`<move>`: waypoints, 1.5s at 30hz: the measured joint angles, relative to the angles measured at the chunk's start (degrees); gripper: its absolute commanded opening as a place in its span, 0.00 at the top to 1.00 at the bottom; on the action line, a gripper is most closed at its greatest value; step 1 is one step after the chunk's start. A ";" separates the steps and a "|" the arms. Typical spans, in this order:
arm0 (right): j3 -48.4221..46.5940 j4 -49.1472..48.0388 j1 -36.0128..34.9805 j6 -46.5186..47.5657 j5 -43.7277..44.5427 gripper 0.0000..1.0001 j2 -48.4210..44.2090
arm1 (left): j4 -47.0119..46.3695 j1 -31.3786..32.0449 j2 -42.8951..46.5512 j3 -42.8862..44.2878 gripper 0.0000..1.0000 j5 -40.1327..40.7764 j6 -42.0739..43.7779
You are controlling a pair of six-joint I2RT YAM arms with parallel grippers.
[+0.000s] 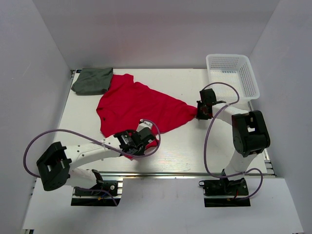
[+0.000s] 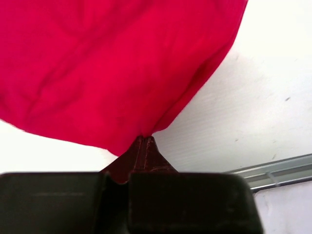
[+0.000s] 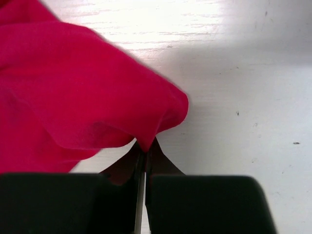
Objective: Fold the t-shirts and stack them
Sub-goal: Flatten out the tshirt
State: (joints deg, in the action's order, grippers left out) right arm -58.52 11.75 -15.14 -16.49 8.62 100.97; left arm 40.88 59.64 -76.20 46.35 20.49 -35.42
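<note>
Two shirts on the desk (image 1: 180, 148). The red shirt (image 1: 141, 105) lies spread across the middle, wrinkled, drawn to a point on its right side. The grey-green shirt (image 1: 92, 80) sits in a compact bundle at the far left corner, just beside the red one's far edge. Near corner of the red cloth is pinched between the left fingers (image 2: 145, 146), closed tight. Its right-hand tip is pinched the same way in the right fingers (image 3: 146, 146), cloth bunched above them. White mesh basket (image 1: 233, 73) at far right corner, well apart from both shirts.
</note>
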 measured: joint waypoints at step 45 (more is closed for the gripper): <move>-31.89 19.41 4.63 10.86 -2.14 1.00 -48.41 | -33.59 -0.35 7.39 66.90 1.00 45.40 65.18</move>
State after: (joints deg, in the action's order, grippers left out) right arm -90.41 31.16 -10.50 -5.63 6.48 52.56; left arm 7.29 59.29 -68.82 113.25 65.89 29.76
